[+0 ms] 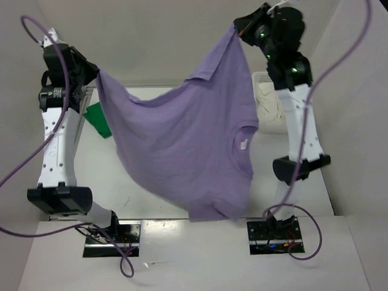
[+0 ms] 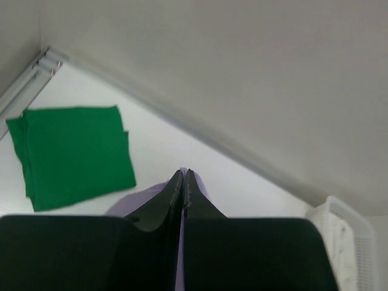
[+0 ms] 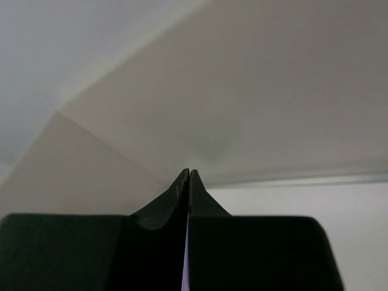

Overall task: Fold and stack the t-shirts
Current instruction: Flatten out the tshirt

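The lavender shirt (image 1: 182, 151) hangs spread in the air over the table (image 1: 106, 176). The closed left jaws pinch its edge at 10 o'clock, and the closed right jaws pinch it at 1 o'clock. The folded green shirt (image 1: 99, 120) lies at 9 o'clock, and the basket (image 1: 262, 79) stands at 3 o'clock.

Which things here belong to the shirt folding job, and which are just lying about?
Job:
- purple t-shirt, hung between left gripper and right gripper
- folded green t-shirt
- cream cloth, probably a shirt

Lying about:
- white basket, holding the cream cloth
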Robot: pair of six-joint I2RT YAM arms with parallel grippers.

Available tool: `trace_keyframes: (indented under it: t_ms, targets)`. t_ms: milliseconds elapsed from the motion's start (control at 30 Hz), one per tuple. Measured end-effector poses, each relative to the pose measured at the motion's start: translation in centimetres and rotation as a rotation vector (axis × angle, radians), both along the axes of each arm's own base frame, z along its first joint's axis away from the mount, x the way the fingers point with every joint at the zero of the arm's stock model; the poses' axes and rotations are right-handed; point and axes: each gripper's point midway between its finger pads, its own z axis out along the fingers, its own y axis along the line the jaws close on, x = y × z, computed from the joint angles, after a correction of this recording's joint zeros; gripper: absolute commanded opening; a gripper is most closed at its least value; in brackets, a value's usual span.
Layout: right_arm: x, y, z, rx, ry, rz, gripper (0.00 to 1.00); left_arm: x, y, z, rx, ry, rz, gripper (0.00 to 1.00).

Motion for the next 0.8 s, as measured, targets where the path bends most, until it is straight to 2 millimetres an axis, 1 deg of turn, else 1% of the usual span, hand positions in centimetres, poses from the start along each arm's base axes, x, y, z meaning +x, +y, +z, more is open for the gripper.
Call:
trace_keyframes:
  t_ms: [33, 67, 100, 133, 167, 200, 233, 267, 300, 333, 367, 433, 467, 533, 567, 633, 700, 733, 767, 800]
  targets:
    - [2.7, 0.4, -2.8, -0.017, 0.063, 0.007, 0.0, 1.0, 0.1, -1.7, -0.004, 0.038, 0.0, 0.02]
    - [5.5, 0.7, -6.0, -0.029, 0.131, 0.015, 0.0, 2.0, 0.2, -3.5, -0.008, 0.081, 0.0, 0.02]
    - [7.8, 0.5, -8.6, -0.034, 0.185, 0.011, 0.0, 3.0, 0.3, -5.0, -0.012, 0.114, 0.0, 0.02]
    - [9.4, 0.2, -10.8, -0.035, 0.228, 0.011, 0.0, 3.8, 0.4, -5.9, -0.014, 0.133, 0.0, 0.02]
    - [11.1, -0.3, -13.2, -0.024, 0.281, 0.011, 0.0, 5.0, 0.5, -7.3, -0.016, 0.163, -0.001, 0.02]
    - [12.1, -0.8, -14.7, -0.018, 0.313, 0.01, 0.0, 5.7, 0.6, -7.9, -0.018, 0.173, -0.002, 0.02]
    - [13.2, -1.5, -16.1, -0.002, 0.349, 0.008, 0.0, 6.9, 0.8, -8.4, -0.021, 0.188, -0.003, 0.02]
    - [13.7, -2.7, -16.3, 0.028, 0.358, 0.002, 0.0, 8.9, 1.0, -8.8, -0.024, 0.183, -0.008, 0.02]
    - [13.5, -3.0, -15.2, 0.043, 0.338, 0.005, 0.0, 8.9, 1.1, -8.6, -0.029, 0.187, -0.009, 0.02]
    - [13.1, -3.0, -13.6, 0.061, 0.303, 0.016, 0.0, 9.0, 1.0, -7.8, -0.033, 0.176, -0.017, 0.02]
    - [12.5, -3.2, -12.0, 0.076, 0.267, 0.026, 0.0, 9.2, 1.2, -6.2, -0.034, 0.137, -0.022, 0.02]
    - [10.6, -3.5, -8.2, 0.101, 0.185, 0.045, 0.0, 9.0, 1.9, -2.8, -0.032, 0.053, -0.024, 0.02]
    - [9.2, -3.6, -6.2, 0.111, 0.142, 0.057, 0.0, 8.6, 2.4, -0.8, -0.028, 0.002, -0.019, 0.02]
    - [6.3, -4.3, -2.5, 0.127, 0.068, 0.071, 0.0, 7.6, 3.3, 2.4, -0.016, -0.081, -0.006, 0.02]
    - [4.8, -4.7, -0.7, 0.133, 0.028, 0.074, 0.0, 7.1, 3.8, 3.8, -0.011, -0.118, 0.004, 0.02]
    - [1.9, -5.3, 2.0, 0.138, -0.035, 0.081, 0.0, 6.3, 4.0, 5.6, -0.012, -0.171, 0.003, 0.02]
    - [-0.5, -5.6, 3.7, 0.137, -0.072, 0.083, 0.0, 5.9, 3.4, 6.7, -0.014, -0.207, -0.025, 0.02]
    - [-1.3, -5.7, 4.1, 0.134, -0.08, 0.084, 0.0, 5.8, 3.0, 6.5, -0.016, -0.21, -0.042, 0.02]
    - [-2.1, -5.7, 4.2, 0.129, -0.084, 0.084, 0.0, 5.7, 2.8, 5.9, -0.02, -0.201, -0.054, 0.02]
    - [-2.6, -5.7, 4.0, 0.123, -0.075, 0.084, 0.0, 5.4, 2.4, 4.9, -0.025, -0.186, -0.065, 0.02]
